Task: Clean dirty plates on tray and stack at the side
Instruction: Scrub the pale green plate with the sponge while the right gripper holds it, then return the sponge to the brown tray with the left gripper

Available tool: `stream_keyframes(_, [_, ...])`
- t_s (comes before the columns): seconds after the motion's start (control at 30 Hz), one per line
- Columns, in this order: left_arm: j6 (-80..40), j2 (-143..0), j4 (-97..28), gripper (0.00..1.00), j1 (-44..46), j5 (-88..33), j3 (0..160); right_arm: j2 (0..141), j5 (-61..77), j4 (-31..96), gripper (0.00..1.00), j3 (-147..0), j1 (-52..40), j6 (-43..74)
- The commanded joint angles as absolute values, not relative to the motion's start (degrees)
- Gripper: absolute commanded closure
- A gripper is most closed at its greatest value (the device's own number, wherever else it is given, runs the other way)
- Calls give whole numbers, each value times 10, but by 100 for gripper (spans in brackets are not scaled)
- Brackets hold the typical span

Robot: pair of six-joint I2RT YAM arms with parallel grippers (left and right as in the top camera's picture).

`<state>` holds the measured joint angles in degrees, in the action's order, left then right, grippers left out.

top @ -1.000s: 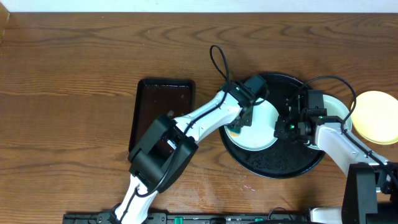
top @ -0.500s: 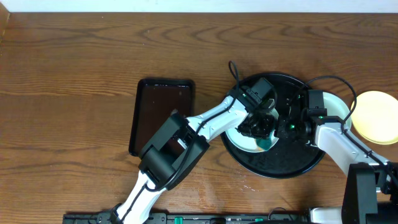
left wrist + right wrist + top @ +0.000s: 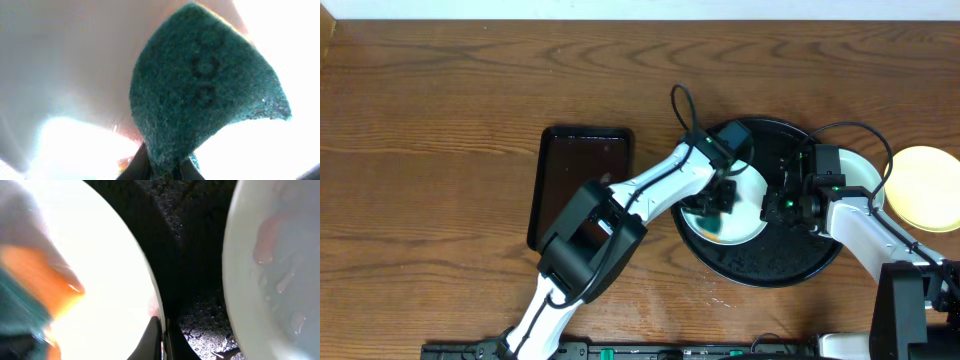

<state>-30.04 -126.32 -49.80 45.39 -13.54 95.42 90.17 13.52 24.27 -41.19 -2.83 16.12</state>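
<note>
The wooden table [image 3: 440, 120] carries the round black tray [image 3: 760, 278] right of centre, its glossy floor speckled in the right wrist view [image 3: 192, 255]. Left of it, apart from its rim, lies the smaller rectangular brown tray [image 3: 580, 160].

Inside the black tray, toward its left side, sits a pale plate [image 3: 745, 222]. It shows as a bright, washed-out disc in the right wrist view [image 3: 110, 275]. A second plate [image 3: 865, 175] lies at the black tray's right edge, with bare black floor between the two plates. Up close its surface [image 3: 280, 305] carries a faint pinkish smear. It does not sit fully inside the rim, and the right arm covers part of it. A yellow plate [image 3: 927, 190] rests on the table beyond the black tray's right side, cut off by the picture edge.

On the pale plate lies a sponge [image 3: 712, 222], with a green scouring face [image 3: 205, 85] and an orange body [image 3: 42, 280]. The left gripper [image 3: 718, 200] is clamped on it, its fingertips pinching the lower corner of the sponge [image 3: 162, 167] while the green face is turned up, away from the white surface.

The right gripper [image 3: 772, 208] stands at the pale plate's right edge. Its jaws are drawn nearly together, nipping that rim between them [image 3: 161, 330].

Glare bleaches most of the pale plate in both wrist views, so any marks on it cannot be made out, and the sponge is blurred in the right wrist view
</note>
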Motion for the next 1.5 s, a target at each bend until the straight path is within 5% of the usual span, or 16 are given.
stream_keyframes(0.0, [-313,-1280,-536,93,426,145,960,919,110,246,99,-403,-28,159])
stream_keyframes(0.63, [-321,-1141,-661,93,423,68,1044,919,110,216,98,-403,-28,158])
stream_keyframes(0.93, [-292,-1091,-756,92,307,115,1022,867,109,234,99,-406,-33,152])
stream_keyframes(1.13, [-264,-1091,-724,92,210,29,928,758,54,281,99,-406,-53,152])
stream_keyframes(1.47, [-212,-1068,-678,59,144,-41,883,643,-118,318,99,-408,-124,152])
